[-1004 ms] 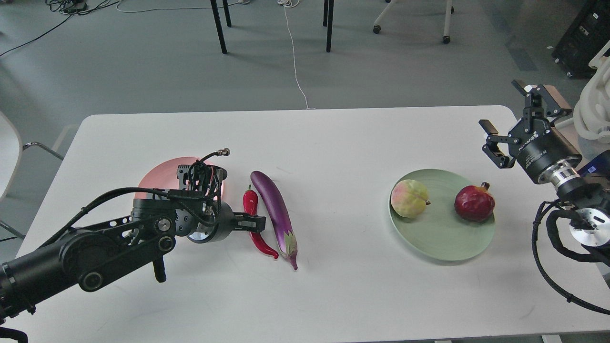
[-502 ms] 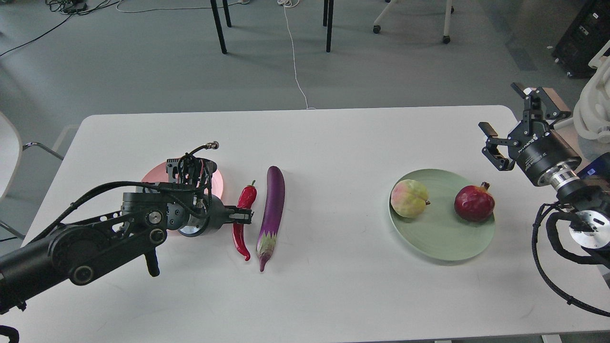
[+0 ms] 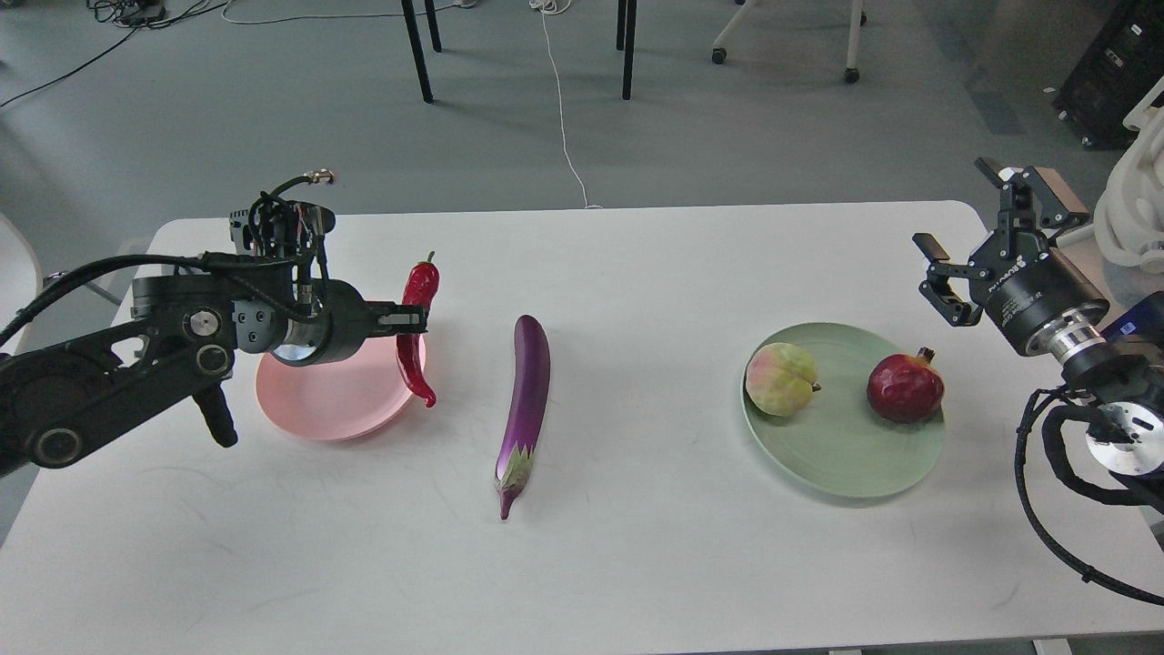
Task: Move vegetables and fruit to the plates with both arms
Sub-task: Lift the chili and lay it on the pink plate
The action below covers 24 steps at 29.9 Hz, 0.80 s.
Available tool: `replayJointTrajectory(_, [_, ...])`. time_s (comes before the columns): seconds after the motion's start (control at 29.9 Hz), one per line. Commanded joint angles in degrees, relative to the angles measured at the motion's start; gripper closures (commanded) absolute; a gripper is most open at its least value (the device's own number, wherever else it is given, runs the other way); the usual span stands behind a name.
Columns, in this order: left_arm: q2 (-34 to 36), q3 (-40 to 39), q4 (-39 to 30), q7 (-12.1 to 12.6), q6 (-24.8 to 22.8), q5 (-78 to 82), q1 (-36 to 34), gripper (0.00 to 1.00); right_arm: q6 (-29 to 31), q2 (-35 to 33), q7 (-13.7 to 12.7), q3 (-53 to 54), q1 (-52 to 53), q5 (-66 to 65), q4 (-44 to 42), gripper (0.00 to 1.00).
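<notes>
My left gripper (image 3: 411, 319) is shut on the red chili pepper (image 3: 415, 335) and holds it in the air above the right rim of the pink plate (image 3: 318, 400). The purple eggplant (image 3: 526, 400) lies on the white table to the right of that plate, calyx end toward me. The pale green plate (image 3: 841, 446) at the right holds the yellow-green peach (image 3: 781, 378) and the dark-red pomegranate (image 3: 904, 388). My right gripper (image 3: 987, 232) is open and empty, raised past the table's right edge, beyond the green plate.
The white table (image 3: 637, 264) has its far edge near the grippers' height in the view. Chair and table legs (image 3: 627, 50) and cables lie on the grey floor beyond. A white object (image 3: 1137, 209) stands at the far right.
My left gripper has closed on the chili pepper, lifted it off the table and carried it up and left over the pink plate. The eggplant was turned slightly. The right arm barely moved.
</notes>
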Motion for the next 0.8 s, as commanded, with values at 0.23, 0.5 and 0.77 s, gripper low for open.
replayJointTrajectory(0.23, [4.5,5.4,5.7,-8.3,0.0,8.3,1.0,0.78,0.0,0.0,0.0,0.1,-0.3,0.0,0.0,0.02])
replayJointTrajectory(0.5, [3.8,5.8,6.1,-8.3,0.0,8.4,2.1,0.68,0.0,0.0,0.0,0.1,-0.3,0.0,0.0,0.02])
replayJointTrajectory(0.77, [3.6,6.4,10.2,-8.8,0.0,8.5,3.1,0.54,0.0,0.0,0.0,0.2,-0.8,0.0,0.1,0.02])
